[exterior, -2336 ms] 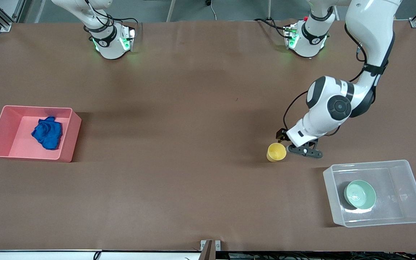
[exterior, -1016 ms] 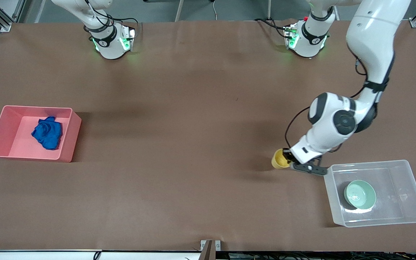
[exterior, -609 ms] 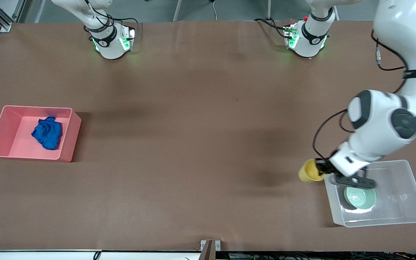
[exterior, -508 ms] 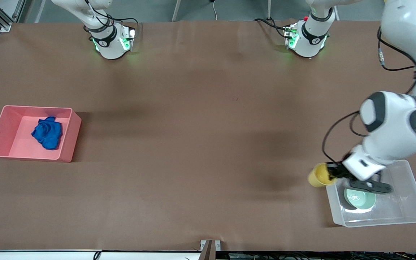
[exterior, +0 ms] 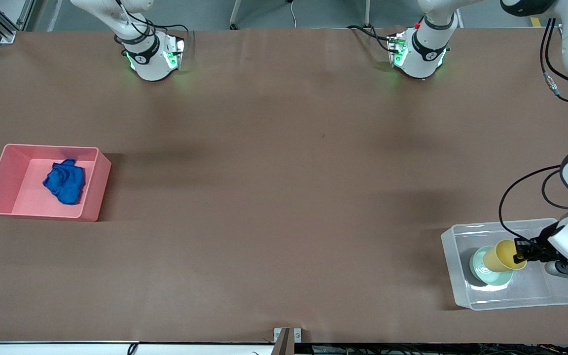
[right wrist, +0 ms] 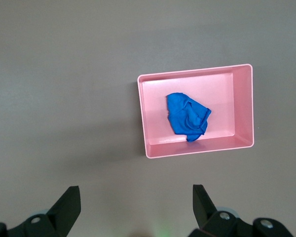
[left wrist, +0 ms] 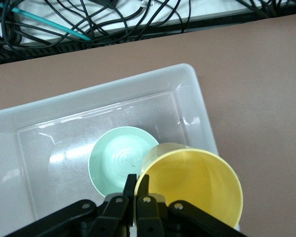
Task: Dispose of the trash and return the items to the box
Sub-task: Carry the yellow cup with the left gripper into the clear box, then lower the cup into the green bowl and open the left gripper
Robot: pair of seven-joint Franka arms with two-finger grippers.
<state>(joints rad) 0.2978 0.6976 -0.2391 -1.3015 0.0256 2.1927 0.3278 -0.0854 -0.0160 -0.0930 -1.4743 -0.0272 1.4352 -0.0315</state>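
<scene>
Pinching the rim of the small yellow plastic cup (exterior: pixel 506 255) between fingers pressed close together, the left gripper (exterior: pixel 520 255) hangs over the clear rectangular plastic tub (exterior: pixel 466 296), which stands at the left arm's end of the brown desk (exterior: pixel 274 197), near the front camera. The cup is tilted (its open mouth faces the wrist camera) and sits above the shallow mint-green round bowl (exterior: pixel 481 271), which lies on the tub's floor; whether cup and bowl touch cannot be told. In the left wrist view the cup (left wrist: pixel 192 185) overlaps the bowl (left wrist: pixel 116 158) inside the tub (left wrist: pixel 197 98).

At the right arm's end of the desk, the crumpled bright blue cloth wad (exterior: pixel 65 181) lies inside the pink opaque rectangular bin (exterior: pixel 94 197). The right arm waits high up: its gripper (right wrist: pixel 135 207), fingers spread wide, looks down on the bin (right wrist: pixel 143 123) and cloth (right wrist: pixel 188 116) from above the bare desk beside them.
</scene>
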